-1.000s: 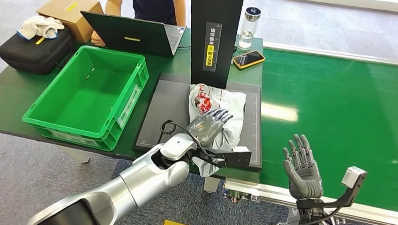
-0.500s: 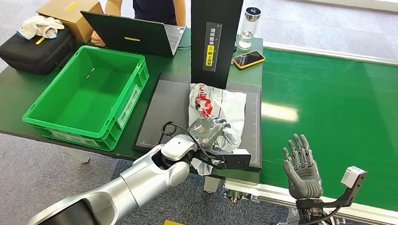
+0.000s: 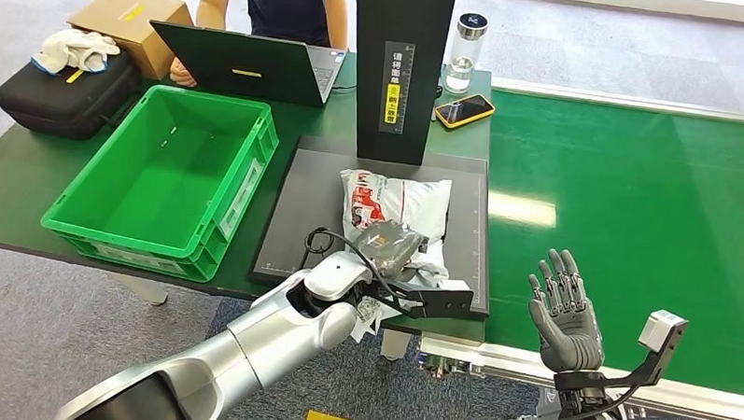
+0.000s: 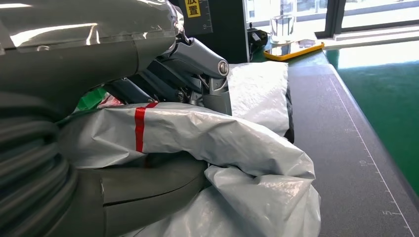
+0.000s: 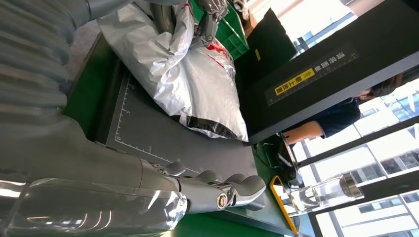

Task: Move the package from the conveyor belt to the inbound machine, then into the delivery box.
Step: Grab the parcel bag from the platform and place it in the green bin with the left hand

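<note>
A: Head view — what was seen?
B: The package [image 3: 398,209] was seen lying on the inbound machine [image 3: 303,203], its near end grasped by the left hand [image 3: 386,244]. The right hand [image 3: 563,310] was held released over the conveyor belt [image 3: 630,191], right of the machine. The delivery box [image 3: 164,179] was placed to the left.

A: Left wrist view?
B: Grey film was found bunched under clenched fingers [image 4: 197,54].

A: Right wrist view?
B: Spread fingers [image 5: 237,190] were seen, nothing held.
</note>
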